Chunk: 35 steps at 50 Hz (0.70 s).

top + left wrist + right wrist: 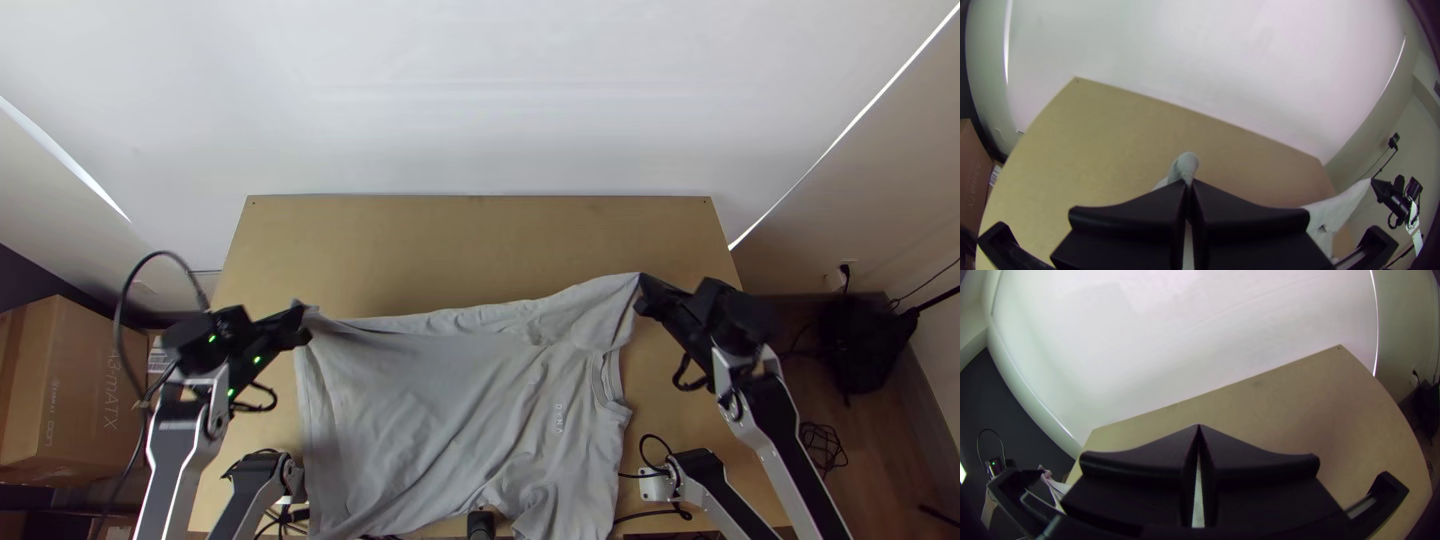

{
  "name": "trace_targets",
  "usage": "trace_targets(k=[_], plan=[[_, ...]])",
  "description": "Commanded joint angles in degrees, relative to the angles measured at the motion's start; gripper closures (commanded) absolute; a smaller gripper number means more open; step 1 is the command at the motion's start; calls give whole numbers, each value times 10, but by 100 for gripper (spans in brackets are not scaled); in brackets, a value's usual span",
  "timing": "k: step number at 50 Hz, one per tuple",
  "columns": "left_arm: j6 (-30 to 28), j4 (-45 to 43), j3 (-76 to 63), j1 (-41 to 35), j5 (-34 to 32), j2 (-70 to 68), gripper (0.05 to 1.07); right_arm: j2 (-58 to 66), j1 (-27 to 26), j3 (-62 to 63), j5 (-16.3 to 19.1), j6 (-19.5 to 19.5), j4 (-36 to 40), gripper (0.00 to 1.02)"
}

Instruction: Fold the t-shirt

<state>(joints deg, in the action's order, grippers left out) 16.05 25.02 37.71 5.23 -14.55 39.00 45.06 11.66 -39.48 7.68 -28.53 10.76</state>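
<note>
Left gripper [300,325] and right gripper [642,294] clamp the t-shirt [430,400] over the wooden table [400,250]; white wall [480,100] beyond, box [75,390] beside

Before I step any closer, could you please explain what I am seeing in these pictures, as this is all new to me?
The machine is a pair of robot arms, the left arm and the right arm, at a wooden table. The top view looks steeply down from above the table's near edge; the other two come from cameras on the arms' wrists, so each shows its own black fingers up close.

A grey t-shirt lies spread but wrinkled, reaching the table's near edge, its neck opening toward the right arm. The left fingers pinch one far corner of the cloth, the right fingers the other, with the far edge stretched between them.
</note>
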Motion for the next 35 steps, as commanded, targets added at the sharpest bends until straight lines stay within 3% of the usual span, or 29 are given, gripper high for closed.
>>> trace_targets(k=[1, 13, 35], plan=[[-17, -59, -7, -13, -3, 101, 105, 76, -13, -9, -8, -14, -51, 100], [-21, -190, 54, -31, -1, 310, 105, 246, -44, -47, -8, -8, -126, 100], [-24, -249, 257, -24, 5, 599, 105, 511, -86, -237, -8, 15, -154, 100]])
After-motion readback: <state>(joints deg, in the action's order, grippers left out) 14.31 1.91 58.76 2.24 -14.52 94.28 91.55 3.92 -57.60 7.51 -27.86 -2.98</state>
